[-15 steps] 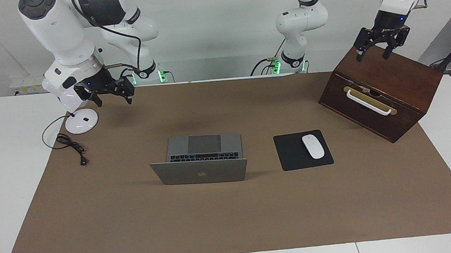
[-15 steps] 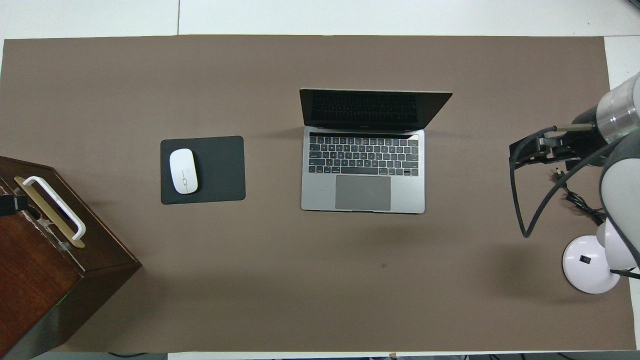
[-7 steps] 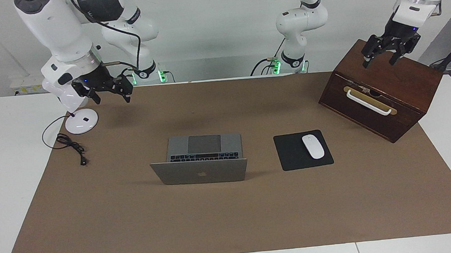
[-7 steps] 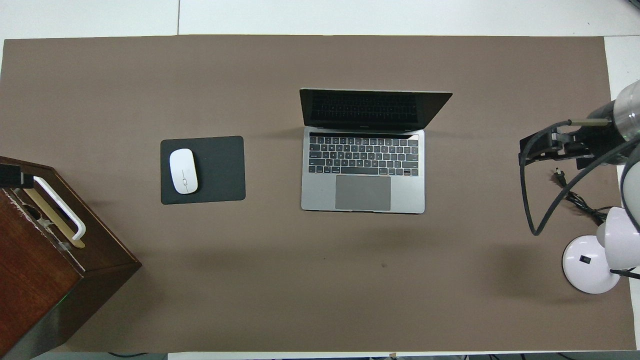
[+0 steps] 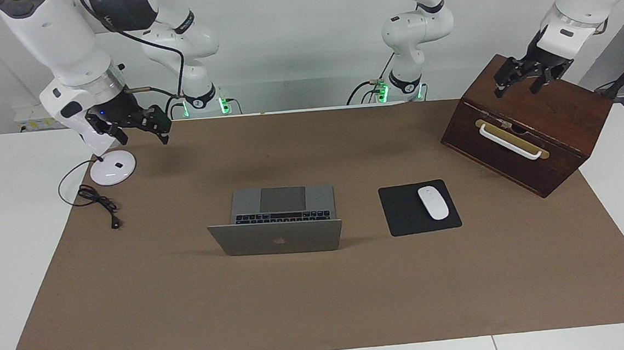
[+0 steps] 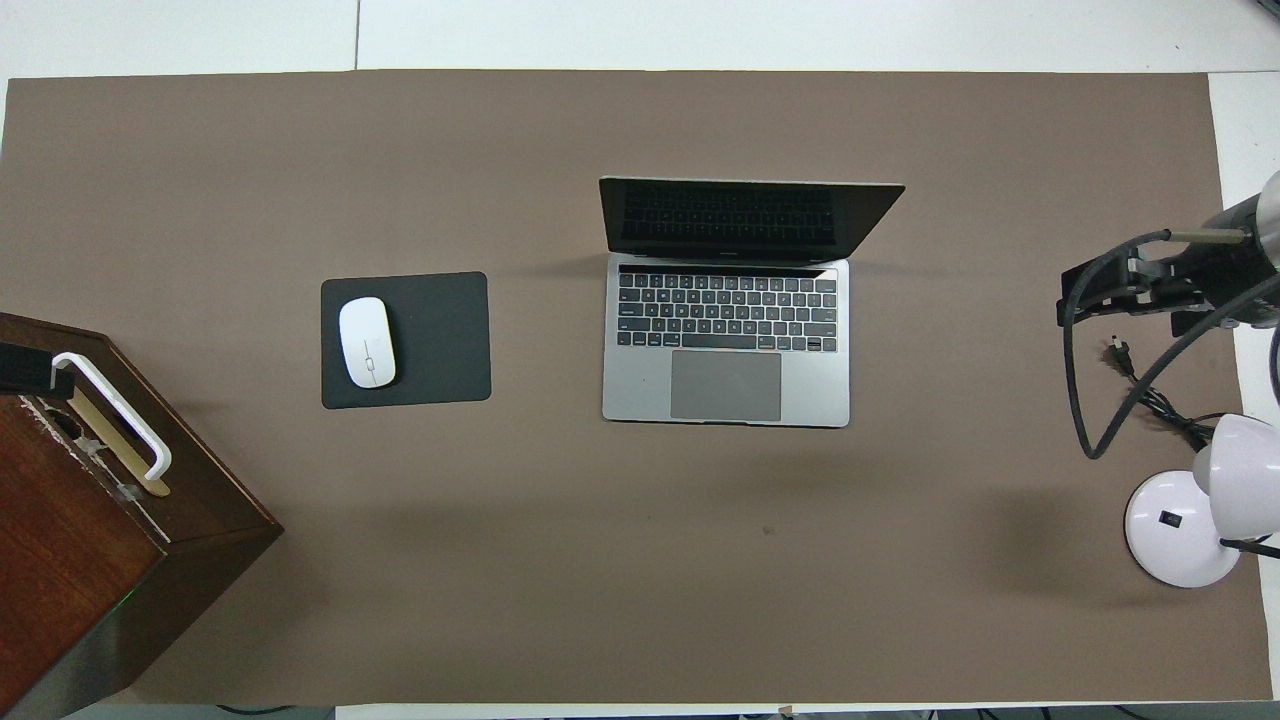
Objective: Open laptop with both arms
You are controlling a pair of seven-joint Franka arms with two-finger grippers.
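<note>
A brown mat (image 5: pixel 319 284) covers most of a white table (image 5: pixel 7 218), with a pale wall above the arm bases. The laptop (image 5: pixel 279 221) stands open mid-mat, lid up, nothing touching it. Beside it toward the left arm's end lies a black mouse pad (image 5: pixel 405 212) carrying a white mouse (image 5: pixel 433 202); farther that way sits a wooden box (image 5: pixel 528 127). The left gripper (image 5: pixel 522 79) hangs over the box, fingers apart. The right gripper (image 5: pixel 138 124) is raised over the mat near the lamp base (image 5: pixel 113 168) — its fingers apart. Only the overhead view shows the laptop's dark screen (image 6: pixel 740 218); only the facing view shows its logo.
</note>
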